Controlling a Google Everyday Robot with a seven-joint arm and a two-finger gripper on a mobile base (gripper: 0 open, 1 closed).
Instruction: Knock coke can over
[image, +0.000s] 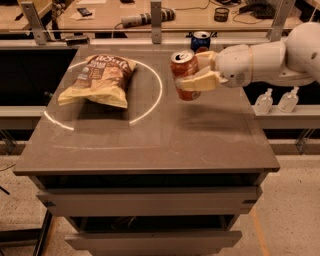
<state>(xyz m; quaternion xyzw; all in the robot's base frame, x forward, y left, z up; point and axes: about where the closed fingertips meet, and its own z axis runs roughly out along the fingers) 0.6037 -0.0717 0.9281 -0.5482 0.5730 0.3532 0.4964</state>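
Note:
The coke can, red-orange with a silver top, is at the back middle of the grey table. It leans to the left and looks raised slightly off the surface. My gripper reaches in from the right on a white arm. It is shut on the can, with one cream finger across the can's front and the other behind its top.
A blue Pepsi can stands just behind the gripper, partly hidden by it. A chips bag lies at the back left. Two small clear bottles stand on a lower shelf to the right. A cluttered bench runs behind the table.

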